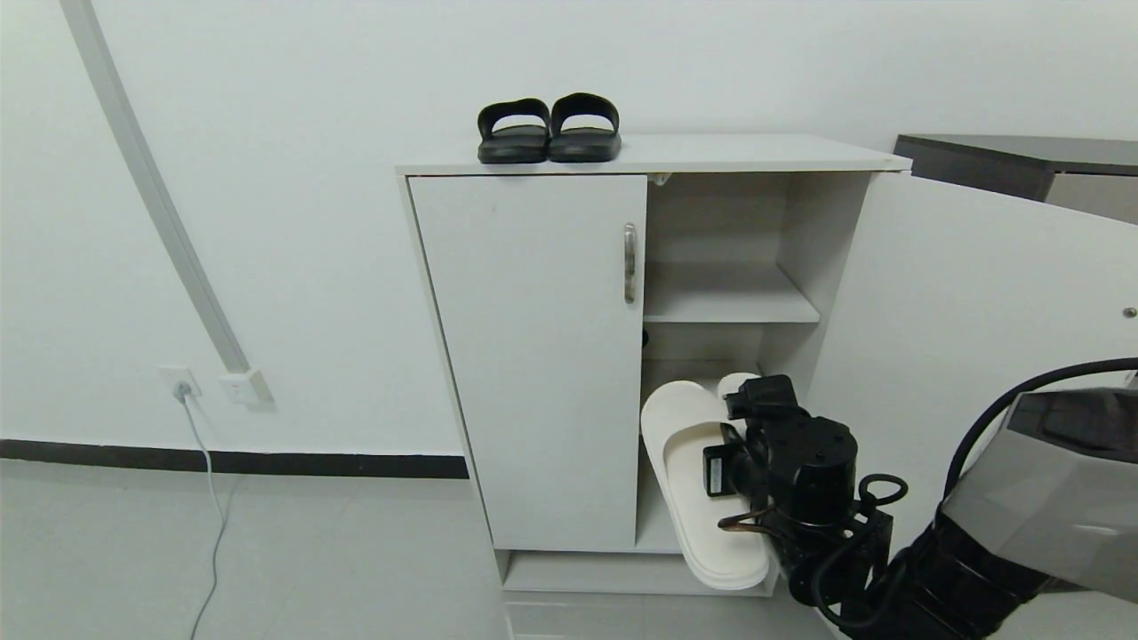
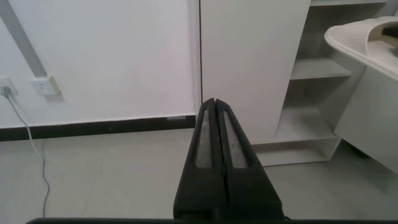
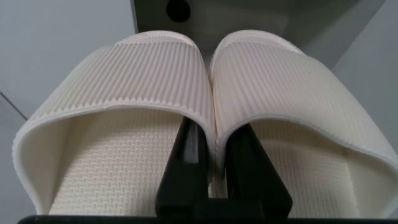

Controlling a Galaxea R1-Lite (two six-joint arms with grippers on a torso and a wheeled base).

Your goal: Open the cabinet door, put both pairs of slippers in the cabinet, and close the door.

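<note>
Right gripper [image 3: 214, 152] is clamped on the inner edges of the white slippers [image 1: 689, 462], holding the pair together at the mouth of the lower compartment of the cabinet [image 1: 533, 356], not yet set down. The right door [image 1: 960, 302] stands open, so that step looks done. The black slippers [image 1: 548, 132] sit on the cabinet top. Left gripper [image 2: 214, 134] hangs pressed together and empty, off to the cabinet's side. Still to do, as I judge it: place both pairs, close the door.
</note>
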